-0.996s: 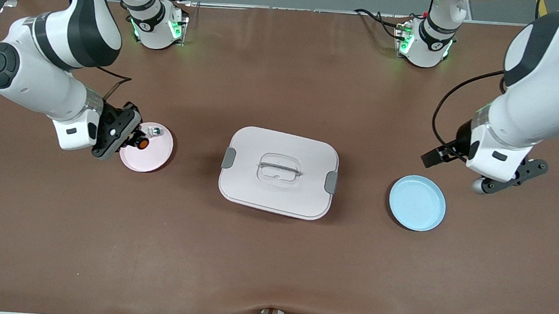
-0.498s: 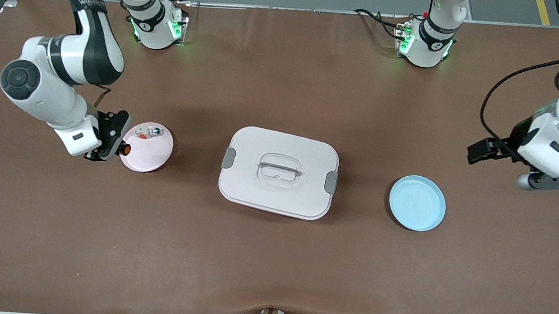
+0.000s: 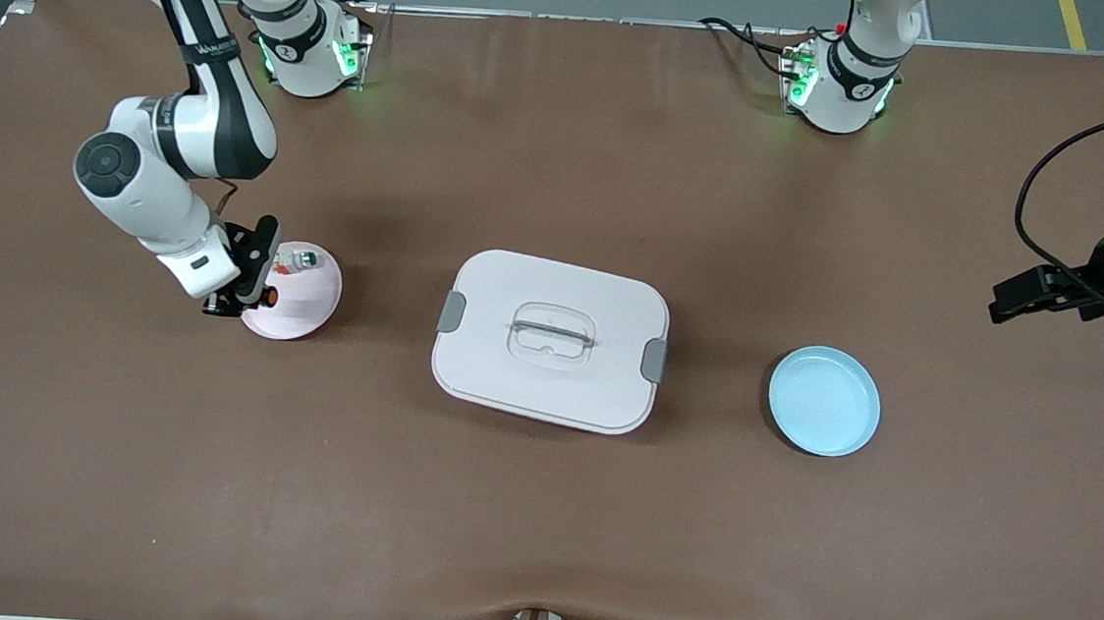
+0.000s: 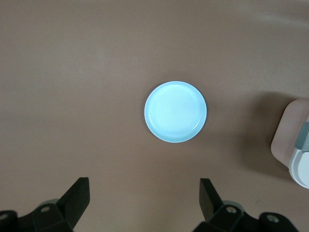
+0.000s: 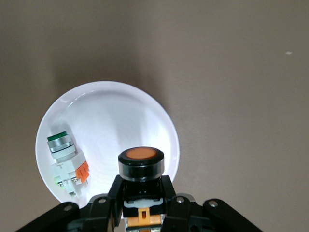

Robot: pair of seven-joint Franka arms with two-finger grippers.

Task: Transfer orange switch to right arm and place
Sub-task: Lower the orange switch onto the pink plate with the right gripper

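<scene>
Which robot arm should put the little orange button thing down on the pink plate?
The right arm. Its right gripper is shut on the small orange switch with the black ring, right over the round pink plate. The left gripper is open over bare table near the round blue plate.

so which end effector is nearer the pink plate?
Right. The right end effector is over the pink plate's rim, shut on the orange switch. The left end effector waits open at the left arm's end of the table, by the blue plate.
</scene>
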